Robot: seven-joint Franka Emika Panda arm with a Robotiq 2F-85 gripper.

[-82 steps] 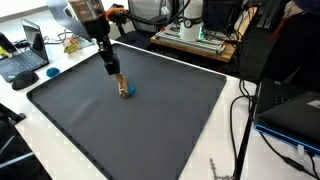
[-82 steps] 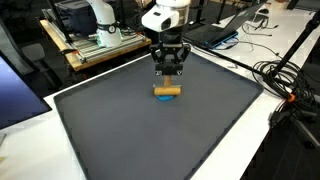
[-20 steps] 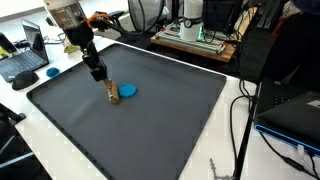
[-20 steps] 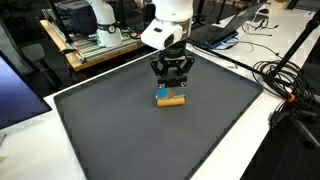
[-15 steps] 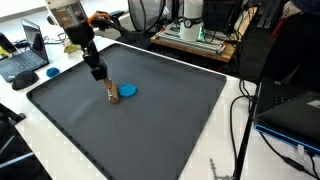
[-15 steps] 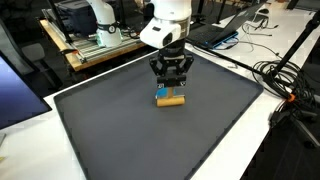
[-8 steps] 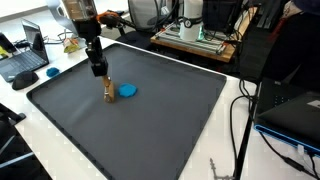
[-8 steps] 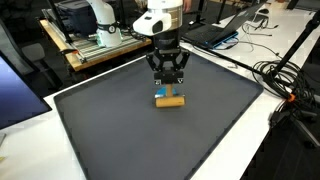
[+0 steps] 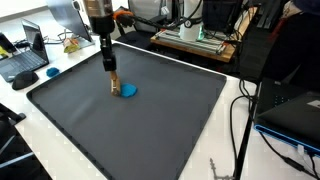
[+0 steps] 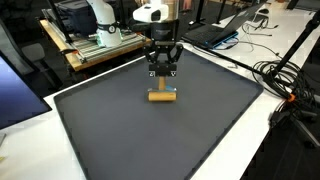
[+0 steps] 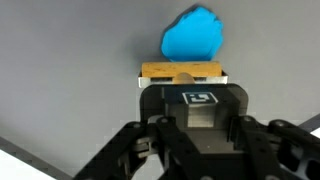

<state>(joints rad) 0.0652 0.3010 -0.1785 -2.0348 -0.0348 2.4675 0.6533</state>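
Observation:
My gripper (image 9: 109, 58) hangs upright over the dark mat (image 9: 170, 120) and is shut on a small wooden roller (image 9: 114, 87). The roller (image 10: 162, 96) lies crosswise under the fingers, close above the mat or on it; I cannot tell which. A flat blue blob (image 9: 128, 91) lies on the mat right beside the roller. In the wrist view the wooden roller (image 11: 182, 71) shows just beyond my gripper (image 11: 183, 84), and the blue blob (image 11: 194, 38) lies straight past it. In an exterior view the roller hides the blob.
White table edges frame the mat. A laptop (image 9: 24, 60) and a small dark object (image 9: 52, 72) sit off one corner. A wooden stand with equipment (image 10: 95, 45) is at the back, and cables (image 10: 285, 85) trail along one side.
The arm has moved only slightly, moving the roller from over the blue blob to beside it. The gripper has stayed shut on the roller.

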